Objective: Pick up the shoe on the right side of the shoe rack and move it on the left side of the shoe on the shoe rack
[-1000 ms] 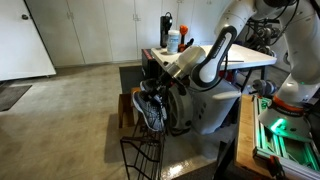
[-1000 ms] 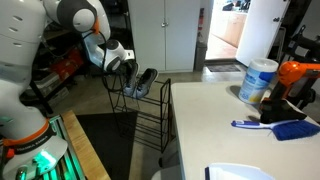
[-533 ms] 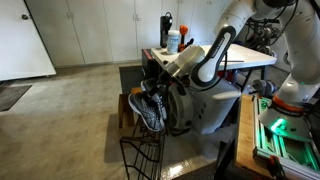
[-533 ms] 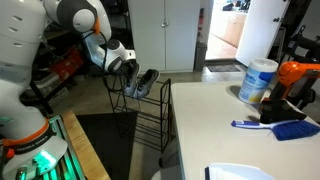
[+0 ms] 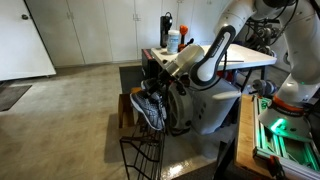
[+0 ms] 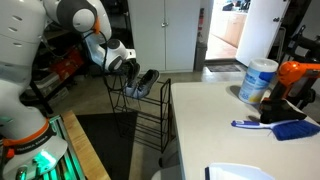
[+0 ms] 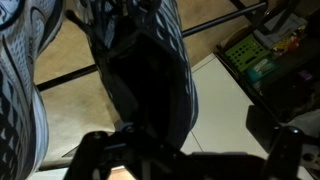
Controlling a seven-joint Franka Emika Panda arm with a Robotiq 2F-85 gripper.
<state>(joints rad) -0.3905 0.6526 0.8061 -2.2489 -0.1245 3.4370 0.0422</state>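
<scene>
Two shoes lie side by side on the top tier of the black wire shoe rack (image 5: 141, 157) (image 6: 150, 118). In the wrist view a dark shoe (image 7: 150, 80) fills the middle, toe pointing away, with a grey and white shoe (image 7: 20, 75) at its left. My gripper (image 7: 190, 140) straddles the heel of the dark shoe with its jaws open; the right finger (image 7: 275, 125) stands well off the shoe. In both exterior views the gripper (image 5: 152, 80) (image 6: 124, 64) hangs just above the shoes (image 5: 150, 108) (image 6: 141, 82).
A small brown stool (image 5: 124, 108) stands behind the rack. A white table (image 6: 215, 125) beside the rack carries a round tub (image 6: 257, 80) and a blue brush (image 6: 272, 126). The robot base (image 5: 285, 130) glows green. White cabinet doors (image 5: 90, 30) line the far wall.
My jaws have spread from shut to open and let go of the dark shoe, which stays on the top tier. The arm has barely moved.
</scene>
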